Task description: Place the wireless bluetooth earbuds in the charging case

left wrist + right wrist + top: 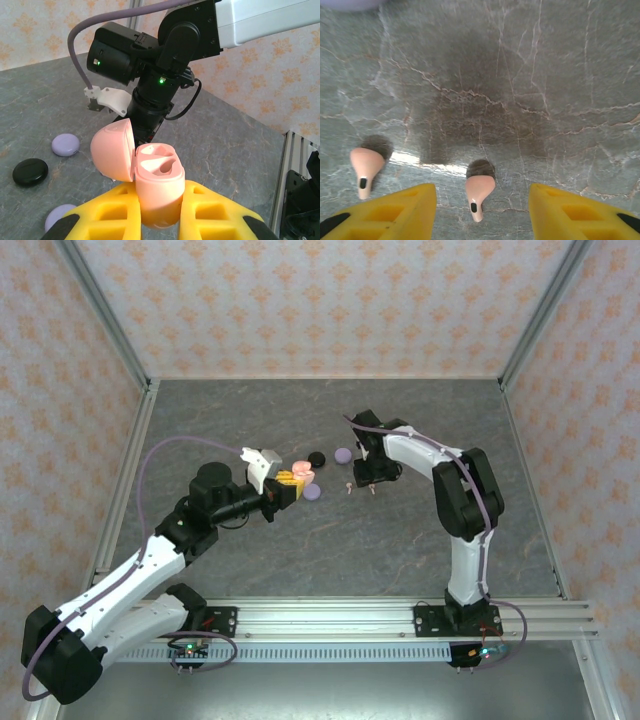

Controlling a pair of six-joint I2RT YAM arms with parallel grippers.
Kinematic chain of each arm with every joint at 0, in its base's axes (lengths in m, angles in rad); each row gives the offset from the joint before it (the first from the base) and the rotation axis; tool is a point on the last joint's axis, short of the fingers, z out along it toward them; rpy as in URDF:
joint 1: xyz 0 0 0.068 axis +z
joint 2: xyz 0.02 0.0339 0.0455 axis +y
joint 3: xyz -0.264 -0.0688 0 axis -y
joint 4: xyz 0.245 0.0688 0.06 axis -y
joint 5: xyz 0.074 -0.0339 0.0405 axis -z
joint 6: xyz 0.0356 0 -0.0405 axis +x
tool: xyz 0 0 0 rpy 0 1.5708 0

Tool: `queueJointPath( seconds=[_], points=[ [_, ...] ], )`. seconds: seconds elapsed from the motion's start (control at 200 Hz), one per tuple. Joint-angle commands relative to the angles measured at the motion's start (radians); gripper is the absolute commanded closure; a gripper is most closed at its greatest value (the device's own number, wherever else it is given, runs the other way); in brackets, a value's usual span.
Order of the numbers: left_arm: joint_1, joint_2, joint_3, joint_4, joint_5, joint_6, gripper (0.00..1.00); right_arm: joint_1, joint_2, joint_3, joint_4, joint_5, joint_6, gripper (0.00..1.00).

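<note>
Top view, grey marbled tabletop [400,540]

- The left gripper [160,220] is clamping the pink charging case [157,185] between its yellow fingers [107,215], closed on the case's lower body. The case is standing upright and clear of the tabletop, a little left of centre in the top view. Its lid is hanging open at 9 o'clock of the body in the left wrist view, and two moulded sockets are facing up.
- The right gripper [481,200] is hovering low over the tabletop at 3 o'clock of the case, jaws parted and gripping nothing.
- One pink earbud [480,190] is lying flat between the parted jaws, touching neither finger, stem pointing to 6 o'clock in the right wrist view.
- A second pink earbud [366,167] is lying at 9 o'clock of the first, outside the jaws, just above the left-hand finger in that view. Both are resting on the tabletop, apart from each other and near the case.
- A black disc [317,458] is sitting at 1 o'clock of the case.
- A lavender disc [343,455] is sitting at 2 o'clock, a bit farther out, near the right gripper.
- Another lavender disc [312,493] is lying at 5 o'clock, just beside the case
</note>
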Motion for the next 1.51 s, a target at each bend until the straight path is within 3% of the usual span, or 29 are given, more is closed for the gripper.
queueJointPath(
  seconds=[0.0,0.47,0.976,1.311,1.501],
  points=[
    [-0.006,-0.018,-0.001,-0.011,-0.020,0.029,1.00,-0.001,0.025,0.039,-0.051,-0.001,-0.022,0.51],
    [-0.006,-0.021,0.001,-0.029,-0.031,0.029,1.00,-0.002,0.097,0.074,-0.079,-0.043,-0.030,0.67],
    [-0.008,-0.021,0.004,-0.035,-0.034,0.027,1.00,-0.001,0.065,0.045,-0.088,-0.078,-0.027,0.77],
    [-0.007,-0.023,-0.020,0.034,-0.021,0.016,1.00,-0.002,-0.216,-0.054,0.063,-0.175,0.029,0.78],
    [-0.013,-0.022,-0.045,0.142,-0.017,0.028,1.00,-0.001,-0.462,-0.150,0.221,-0.293,0.176,0.78]
  ],
)
